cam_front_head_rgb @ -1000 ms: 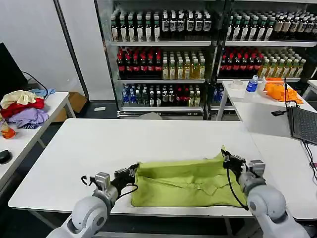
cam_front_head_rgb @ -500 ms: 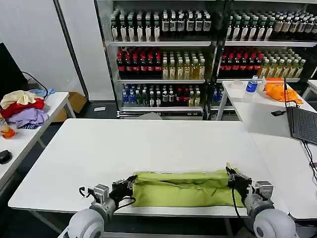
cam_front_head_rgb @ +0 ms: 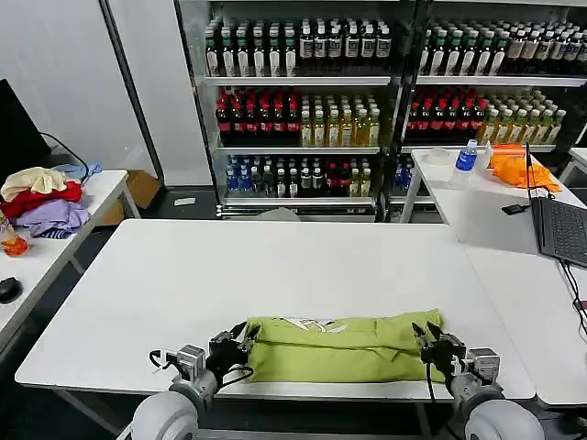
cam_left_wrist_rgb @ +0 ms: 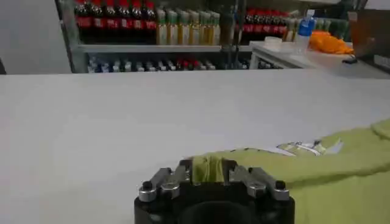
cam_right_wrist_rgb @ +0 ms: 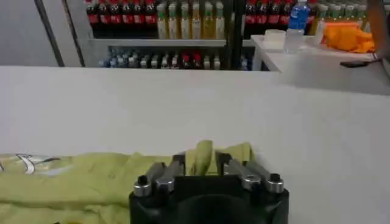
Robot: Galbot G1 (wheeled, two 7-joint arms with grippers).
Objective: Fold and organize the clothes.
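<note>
Crosswise lies the T-shirt [cam_front_head_rgb: 335, 346] — left claw [cam_front_head_rgb: 240, 336], right claw [cam_front_head_rgb: 426, 339] at its ends.

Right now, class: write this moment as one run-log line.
left gripper: open at T-shirt left end | right gripper: open at right end | shirt: folded strip, table near edge

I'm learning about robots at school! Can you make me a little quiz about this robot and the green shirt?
1. True or false: the T-shirt lies at the table's near edge.
2. What does the left claw pinch?
3. The right claw grips what? A) the shirt's right end B) its left end C) nothing

Key: 1 true. 2 Nothing, its fingers are open. 3 C.
</note>
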